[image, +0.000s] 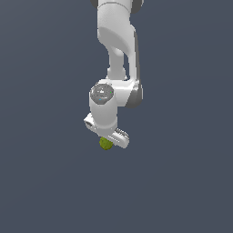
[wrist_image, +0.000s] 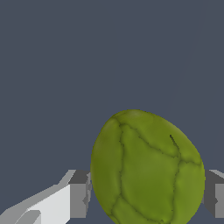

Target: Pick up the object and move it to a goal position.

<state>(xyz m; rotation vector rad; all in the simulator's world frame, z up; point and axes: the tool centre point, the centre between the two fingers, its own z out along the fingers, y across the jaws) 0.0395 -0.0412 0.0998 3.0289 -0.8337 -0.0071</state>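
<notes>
The pear (wrist_image: 147, 168) sits squarely between my gripper (wrist_image: 146, 192) fingers. Both pads appear to touch its sides, so I judge it gripped.

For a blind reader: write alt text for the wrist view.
A mottled olive-green fruit fills the near part of the frame, sitting between the gripper's two grey fingertips, one on each side. Behind it is only a plain dark grey-blue surface.
</notes>
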